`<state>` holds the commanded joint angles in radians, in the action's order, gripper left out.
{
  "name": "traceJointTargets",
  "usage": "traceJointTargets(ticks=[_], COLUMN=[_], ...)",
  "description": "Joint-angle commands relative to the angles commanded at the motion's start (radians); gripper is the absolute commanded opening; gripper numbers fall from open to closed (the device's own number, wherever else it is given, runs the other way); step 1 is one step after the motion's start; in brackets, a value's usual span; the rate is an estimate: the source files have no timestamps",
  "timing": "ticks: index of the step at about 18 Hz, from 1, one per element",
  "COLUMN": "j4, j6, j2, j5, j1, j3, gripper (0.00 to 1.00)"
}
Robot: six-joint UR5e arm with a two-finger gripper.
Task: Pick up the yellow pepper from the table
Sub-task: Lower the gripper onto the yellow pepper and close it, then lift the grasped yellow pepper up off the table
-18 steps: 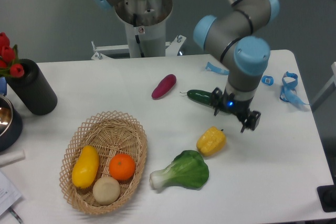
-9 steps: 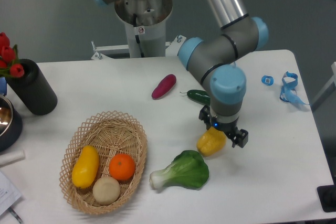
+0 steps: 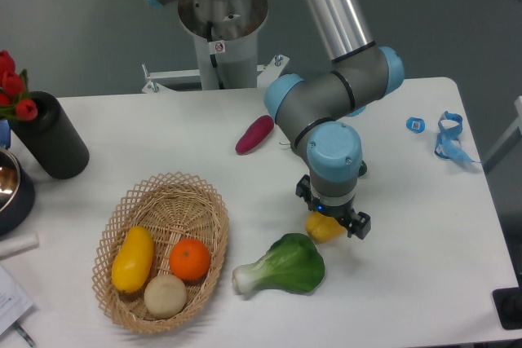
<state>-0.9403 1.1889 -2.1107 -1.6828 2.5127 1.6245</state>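
The yellow pepper (image 3: 324, 229) lies on the white table (image 3: 424, 226) at centre right, partly hidden under my gripper. Only its lower half shows. My gripper (image 3: 330, 216) hangs straight down over the pepper, with one dark finger (image 3: 359, 226) visible at the pepper's right side. The jaws are open.
A leafy green vegetable (image 3: 285, 265) lies just below-left of the pepper. A wicker basket (image 3: 155, 193) at left holds a yellow squash, an orange and a pale round item. A purple sweet potato (image 3: 254, 134) lies behind. A black vase (image 3: 50, 138) stands far left; blue straps (image 3: 449, 132) lie far right.
The arm has swung left and down from beside the cucumber to directly over the yellow pepper, which now is partly covered. The cucumber is now hidden behind the arm.
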Motion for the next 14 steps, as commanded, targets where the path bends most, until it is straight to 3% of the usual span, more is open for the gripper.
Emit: traceJointTargets(ticks=[3,9,11,14], j4=[-0.002,0.000,-0.002,-0.011], j6=[-0.009,-0.011,-0.009,-0.011], j2=[0.000,0.002,0.011,0.026], j5=[0.000,0.000,0.002,0.005], j1=[0.000,0.000,0.002,0.024], j3=[0.006,0.018,0.015,0.015], gripper=[0.87,0.49,0.41,0.41])
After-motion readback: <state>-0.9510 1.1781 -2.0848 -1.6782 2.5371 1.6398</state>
